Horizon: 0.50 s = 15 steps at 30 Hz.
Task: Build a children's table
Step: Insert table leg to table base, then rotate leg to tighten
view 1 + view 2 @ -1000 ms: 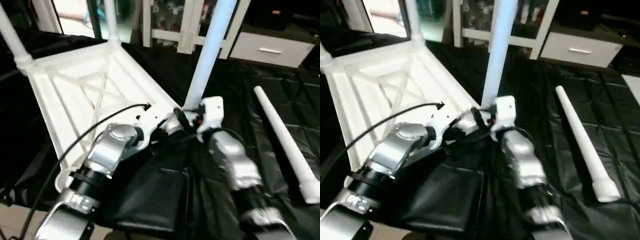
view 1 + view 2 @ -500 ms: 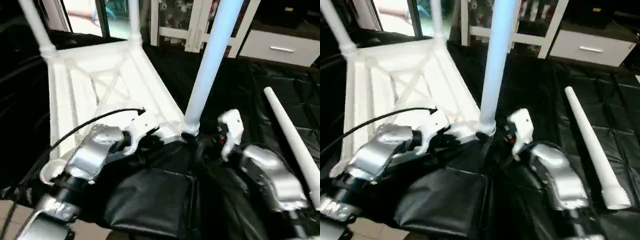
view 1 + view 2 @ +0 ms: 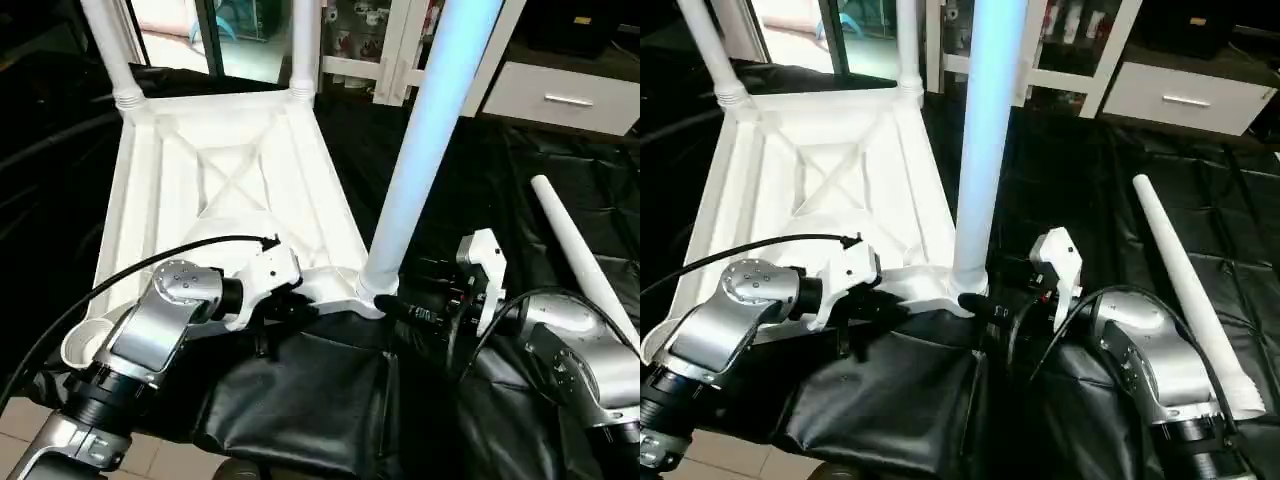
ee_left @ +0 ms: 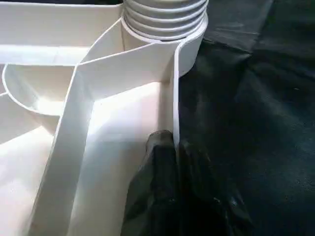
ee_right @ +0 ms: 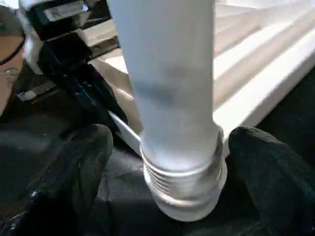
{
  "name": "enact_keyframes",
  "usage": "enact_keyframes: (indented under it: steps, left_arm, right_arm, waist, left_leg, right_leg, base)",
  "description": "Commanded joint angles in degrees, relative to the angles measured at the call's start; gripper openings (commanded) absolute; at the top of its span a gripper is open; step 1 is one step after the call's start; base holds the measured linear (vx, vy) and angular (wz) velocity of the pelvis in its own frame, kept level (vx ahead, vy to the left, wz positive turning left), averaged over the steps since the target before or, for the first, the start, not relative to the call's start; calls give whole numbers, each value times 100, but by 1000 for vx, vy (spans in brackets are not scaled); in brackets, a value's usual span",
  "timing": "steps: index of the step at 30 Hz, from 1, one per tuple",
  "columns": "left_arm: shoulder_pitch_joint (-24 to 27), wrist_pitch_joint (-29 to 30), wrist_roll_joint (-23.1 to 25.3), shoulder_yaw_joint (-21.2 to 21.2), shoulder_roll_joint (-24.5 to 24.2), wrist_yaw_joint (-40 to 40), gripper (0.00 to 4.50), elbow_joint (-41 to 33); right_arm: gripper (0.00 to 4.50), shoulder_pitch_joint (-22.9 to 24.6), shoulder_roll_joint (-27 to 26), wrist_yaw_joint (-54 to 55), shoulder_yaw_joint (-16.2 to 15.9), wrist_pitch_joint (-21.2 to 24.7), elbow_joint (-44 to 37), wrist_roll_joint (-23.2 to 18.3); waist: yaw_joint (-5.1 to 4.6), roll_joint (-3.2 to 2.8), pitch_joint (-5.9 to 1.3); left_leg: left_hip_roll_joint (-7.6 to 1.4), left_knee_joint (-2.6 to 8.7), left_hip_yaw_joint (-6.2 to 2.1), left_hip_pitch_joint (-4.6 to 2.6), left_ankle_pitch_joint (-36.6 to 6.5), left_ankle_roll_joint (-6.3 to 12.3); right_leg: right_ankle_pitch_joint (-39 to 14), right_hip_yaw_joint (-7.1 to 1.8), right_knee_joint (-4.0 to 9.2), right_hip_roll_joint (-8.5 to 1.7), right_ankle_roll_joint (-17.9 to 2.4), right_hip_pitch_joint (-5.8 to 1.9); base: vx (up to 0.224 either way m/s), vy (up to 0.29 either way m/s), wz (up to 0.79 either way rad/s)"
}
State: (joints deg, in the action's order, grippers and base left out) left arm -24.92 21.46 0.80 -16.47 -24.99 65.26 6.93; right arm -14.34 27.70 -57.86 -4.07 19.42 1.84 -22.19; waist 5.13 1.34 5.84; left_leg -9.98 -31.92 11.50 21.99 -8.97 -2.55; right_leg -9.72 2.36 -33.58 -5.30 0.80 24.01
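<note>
The upturned table top (image 3: 225, 190) lies at the upper left with three legs (image 3: 425, 150) standing in its sockets, the left gripper (image 4: 170, 147) pinching its rim, the right gripper (image 5: 170, 162) spread wide around the nearest leg's base, and one fourth leg (image 3: 585, 265) lying at the right.

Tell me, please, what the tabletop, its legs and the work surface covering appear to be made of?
Tabletop: seemingly moulded white plastic, smooth with thin ribs. Screwed-in leg and loose leg: likely matching plastic tube, ridged at the collar. Covering: black sheet, glossy and creased, perhaps plastic film.
</note>
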Motion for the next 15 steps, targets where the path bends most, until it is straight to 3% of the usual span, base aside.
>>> enact_keyframes:
  steps: [1,8,15]
  left_arm:
    - [113,-189,-574,-96,167,286,0,-212]
    - [146,-164,-556,-130,142,360,0,-296]
    - [160,-156,-525,-140,131,397,0,-320]
  right_arm:
    - [419,-79,39,-118,-45,-65,-28,-63]
    - [390,-281,-35,-428,-144,-63,224,-144]
    - [326,-400,4,-628,-206,-112,396,-91]
  waist:
    - [-21,110,-376]
    - [-17,123,-399]
    - [0,133,-447]
  left_leg:
    - [-313,306,-100,-114,-1073,598]
    - [-312,297,-117,-109,-1257,429]
    - [-301,249,-105,-104,-937,563]
  right_leg:
    - [-1294,-216,337,-295,-1332,-242]
    - [-1617,-220,340,-305,-1237,-237]
    - [-1137,-213,272,-303,-1373,-261]
  base:
    - [0,0,0]
    - [0,0,0]
    - [0,0,0]
